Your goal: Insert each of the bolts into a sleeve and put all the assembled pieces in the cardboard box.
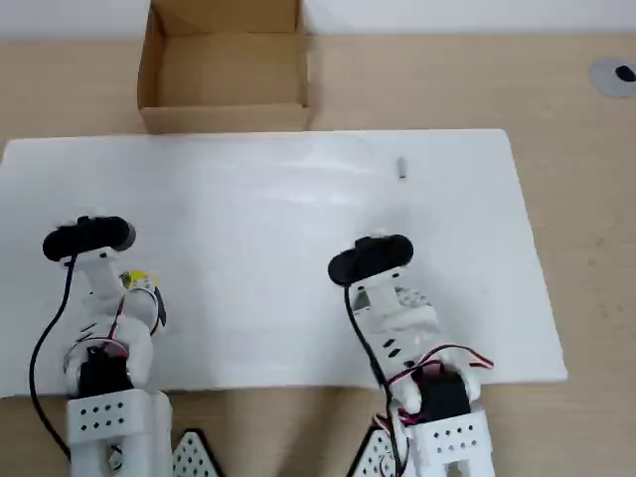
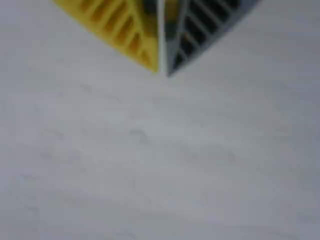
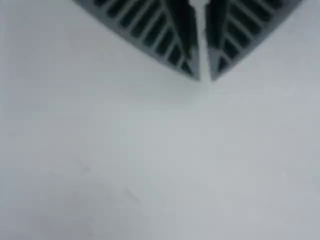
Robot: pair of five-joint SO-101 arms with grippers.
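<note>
1. Left gripper (image 2: 162, 69) clenched on nothing, yellow and grey fingers (image 2: 115, 25) pressed tip to tip just above the white sheet (image 1: 248, 248). Probably parked low at the near side of the bench (image 1: 586, 169) to leave the work area open.
2. Right gripper (image 3: 204, 77) likewise clenched and bare, close over the same sheet.
3. Small grey piece (image 1: 401, 167) lying flat on the sheet's far part, well apart from both arms, near the cardboard box (image 1: 224, 117) but outside it.
4. Aligned lengthwise from the arms' side toward the far edge. Too small to tell bolt, sleeve or joined pair, or which end leads.
5. Box set open-topped just beyond the sheet's far edge, likely for easy drops.
</note>
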